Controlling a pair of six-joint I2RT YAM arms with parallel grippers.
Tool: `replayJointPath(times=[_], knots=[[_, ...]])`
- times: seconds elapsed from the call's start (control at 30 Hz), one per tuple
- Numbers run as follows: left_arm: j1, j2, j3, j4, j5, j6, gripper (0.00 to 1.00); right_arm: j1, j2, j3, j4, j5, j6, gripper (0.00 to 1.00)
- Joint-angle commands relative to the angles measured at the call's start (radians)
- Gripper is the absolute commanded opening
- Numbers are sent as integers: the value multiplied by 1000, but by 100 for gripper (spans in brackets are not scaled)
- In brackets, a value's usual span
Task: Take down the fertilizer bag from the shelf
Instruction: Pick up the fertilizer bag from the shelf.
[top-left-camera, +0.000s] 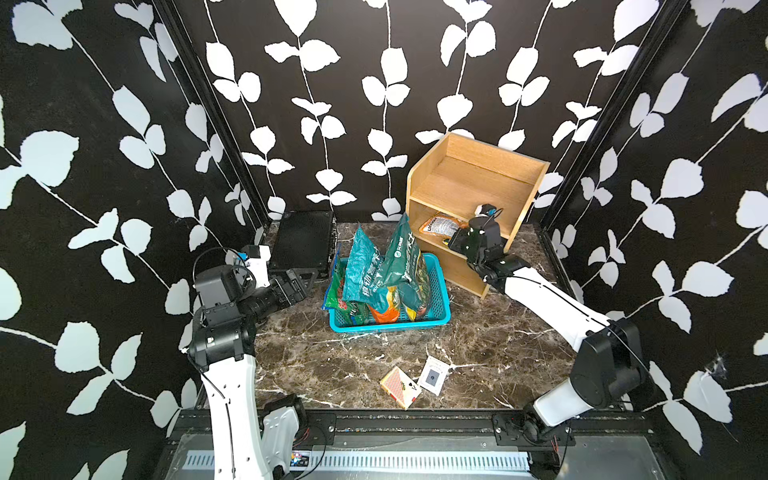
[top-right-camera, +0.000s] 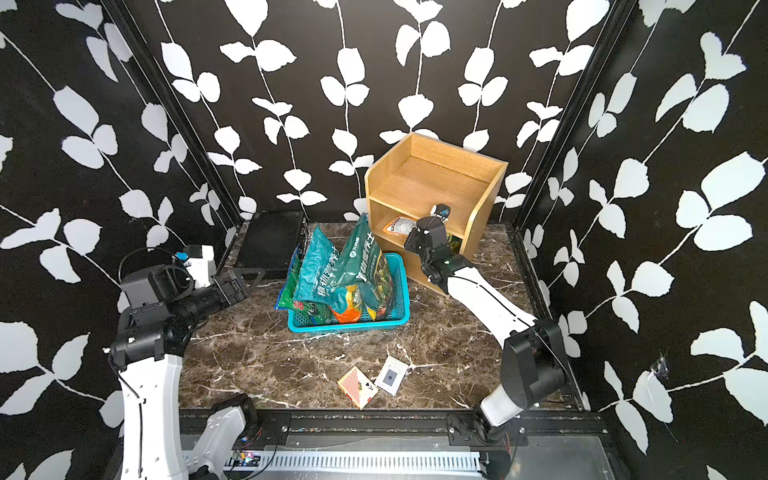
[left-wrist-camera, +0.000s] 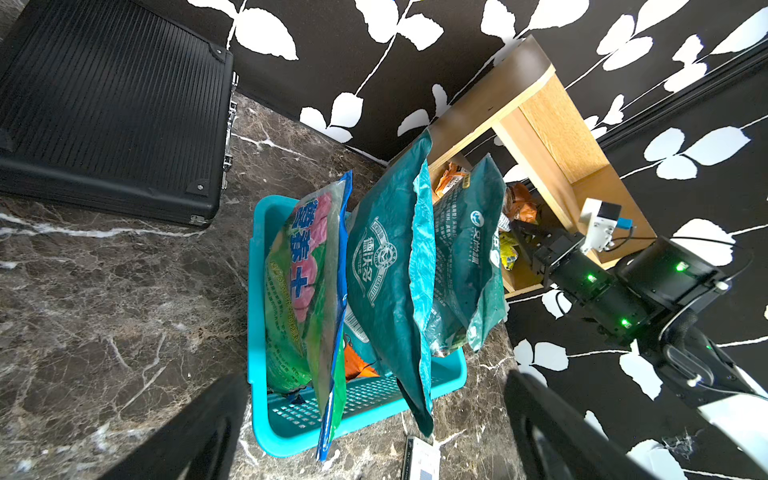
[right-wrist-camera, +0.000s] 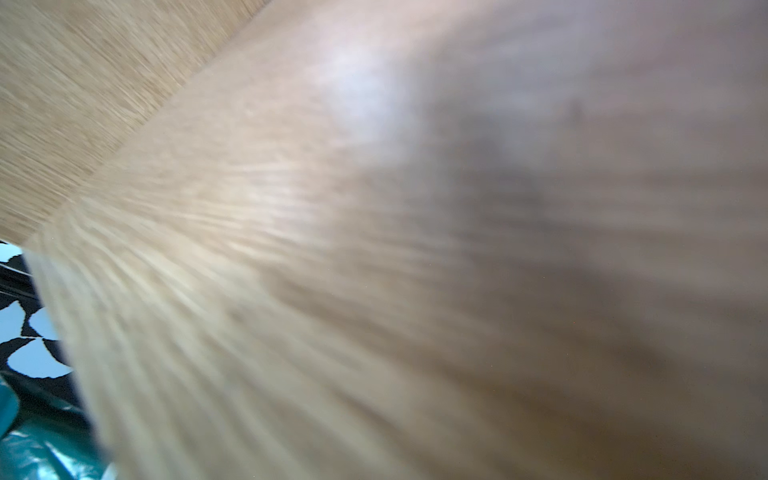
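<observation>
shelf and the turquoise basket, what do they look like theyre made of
The shelf: light wood, or wood-look laminate board, matte, with visible grain and pale edge banding. The basket: turquoise moulded plastic, smooth and faintly glossy, with perforated walls.

Right arm (top-left-camera: 552, 297) extended, its jaws closed

A robot lab booth: leaf-print backdrop walls (top-left-camera: 353, 104) and black frame posts (top-left-camera: 212, 104) enclose a marble-look tabletop (top-left-camera: 478, 332).

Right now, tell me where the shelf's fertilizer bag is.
In both top views the fertilizer bag lies on the middle tier of the shelf, at the end nearer the turquoise basket, with the right gripper beside it.
</observation>
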Motion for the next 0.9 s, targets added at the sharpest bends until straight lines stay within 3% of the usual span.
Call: replayJointPath(times=[0.0,0.5,0.7,0.87], knots=[[6,-9,-2,-2,9,6,99,-3,-8,47,36,-8,-50,0],[5,-9,-2,-2,9,6,99,125,-194,54,25,-68,-186,0],[5,-9,-2,-3,9,6,99,201,-220,95,-20,-28,-269,0],[6,-9,-1,-3,9,6,99,236,-224,109,-16,-69,-347,0]])
